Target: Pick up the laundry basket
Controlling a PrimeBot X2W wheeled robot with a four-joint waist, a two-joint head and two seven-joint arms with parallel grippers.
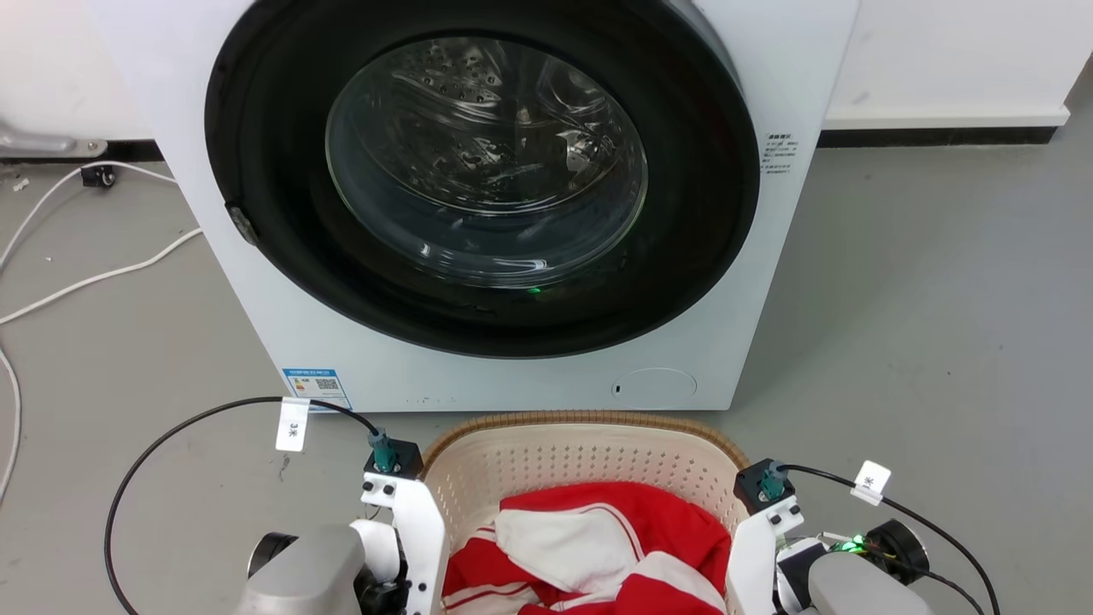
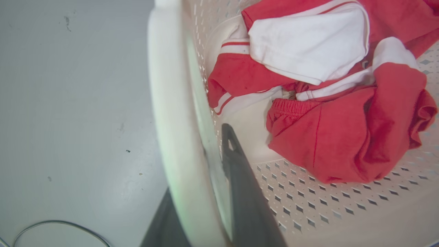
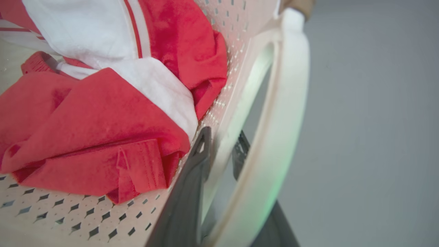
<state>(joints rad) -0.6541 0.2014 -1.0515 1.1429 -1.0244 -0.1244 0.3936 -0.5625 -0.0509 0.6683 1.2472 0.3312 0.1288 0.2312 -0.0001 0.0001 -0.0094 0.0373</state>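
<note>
The cream perforated laundry basket [image 1: 581, 453] with its brown rim sits on the grey floor right below the head camera, holding red and white clothes [image 1: 598, 547]. My pale left wrist [image 1: 410, 512] is at its left side and my right wrist [image 1: 756, 530] at its right. In the left wrist view, my left gripper [image 2: 205, 144] straddles the white side handle [image 2: 168, 103], one finger [image 2: 240, 178] inside the basket, the other outside. In the right wrist view, my right gripper [image 3: 223, 137] clamps the wall beneath the other handle [image 3: 284, 103], one finger [image 3: 192, 178] inside.
A white front-loading washing machine [image 1: 478, 376] stands just beyond the basket, its round glass door [image 1: 482, 162] closed. White cables [image 1: 85, 278] trail over the floor at the left. Bare grey floor [image 1: 922, 299] lies to the right.
</note>
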